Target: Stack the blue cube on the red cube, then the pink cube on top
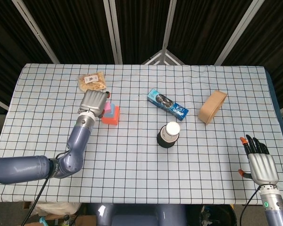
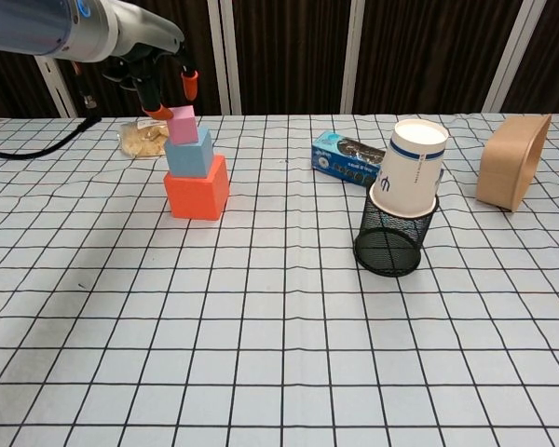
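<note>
Release step: pink cube seated, left hand needs a clean exit.

Head view: left hand (image 1: 94,100) sits over the stack's far-left side, pink cube (image 1: 106,108) showing just right of it above the blue cube (image 1: 113,111) and red cube (image 1: 109,118); right hand (image 1: 261,162) rests spread and empty, well apart. Chest view: left hand's fingers (image 2: 191,84) look parted, one tip close to the pink cube (image 2: 183,119), contact unclear. Best to lift straight up, no sideways drag, or the small top cube may slide.
</note>
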